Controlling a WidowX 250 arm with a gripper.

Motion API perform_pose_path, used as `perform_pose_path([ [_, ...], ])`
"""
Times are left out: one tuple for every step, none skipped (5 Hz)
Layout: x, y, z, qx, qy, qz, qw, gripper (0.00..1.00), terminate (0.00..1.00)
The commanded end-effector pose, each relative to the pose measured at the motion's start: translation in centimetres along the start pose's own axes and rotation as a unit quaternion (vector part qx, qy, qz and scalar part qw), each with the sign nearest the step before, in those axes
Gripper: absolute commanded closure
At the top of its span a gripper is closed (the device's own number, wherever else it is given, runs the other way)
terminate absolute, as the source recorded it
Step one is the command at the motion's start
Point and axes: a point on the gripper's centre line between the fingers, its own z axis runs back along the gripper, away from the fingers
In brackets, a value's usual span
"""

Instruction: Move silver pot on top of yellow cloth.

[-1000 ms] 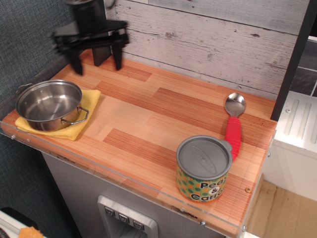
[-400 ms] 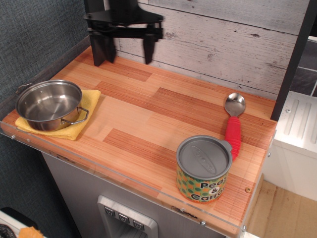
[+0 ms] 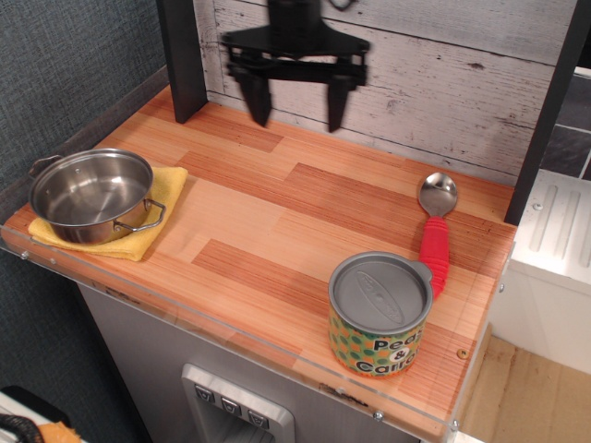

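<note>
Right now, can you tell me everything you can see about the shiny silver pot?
The silver pot is small, round and shallow, made of what looks like shiny steel. It has two thin wire loop handles, one at the back left and one at the front right, and no lid. It is empty inside and stands upright. It sits on the yellow cloth near the left front corner of the wooden counter. Only the cloth touches it; the gripper hangs open, far off by the back wall.
</note>
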Motion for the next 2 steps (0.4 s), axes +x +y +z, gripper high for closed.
perform_pose_path([
  [-2.01,-1.59,1.53,0.009,-0.016,0.007,0.9998,0.00,0.00],
  [-2.01,-1.59,1.53,0.009,-0.016,0.007,0.9998,0.00,1.00],
])
